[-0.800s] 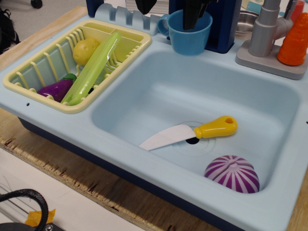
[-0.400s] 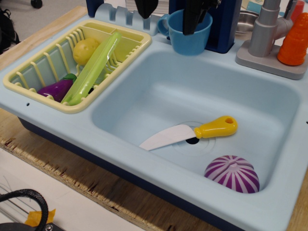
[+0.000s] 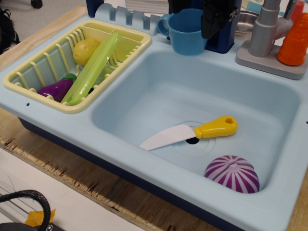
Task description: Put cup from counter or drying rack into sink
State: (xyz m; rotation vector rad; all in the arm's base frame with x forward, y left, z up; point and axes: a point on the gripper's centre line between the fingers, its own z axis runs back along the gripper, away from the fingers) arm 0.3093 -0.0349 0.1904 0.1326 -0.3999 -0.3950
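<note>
Cup (image 3: 188,32): blue moulded plastic, upright on the counter (image 3: 120,147) at the 12 o'clock edge of the sink (image 3: 159,96); open mouth up, walls tapering toward the base, loop handle at its 9 o'clock side.
Handling (judged): light, rigid, hollow; smooth glossy wall likely slippery under a side squeeze; not fragile. It may tip easily if nudged at the rim.
Grasp site (judged): pinch the rim wall, one finger inside and one outside, at the 3 o'clock side clear of the handle.
Gripper (image 3: 219,17): dark, mostly cropped by the top edge; one finger hangs at the cup's 3 o'clock rim. Opening cannot be told; no firm hold is visible.
Sink contents: white-bladed knife (image 3: 190,133) with yellow handle over the drain; ribbed purple-and-white dome (image 3: 232,173) at 5 o'clock.
Rack (image 3: 48,89): pale yellow slatted basket at 9 o'clock, holding toy vegetables.
Faucet (image 3: 267,29): grey, at 2 o'clock; ridged orange bottle (image 3: 294,41) beside it.
</note>
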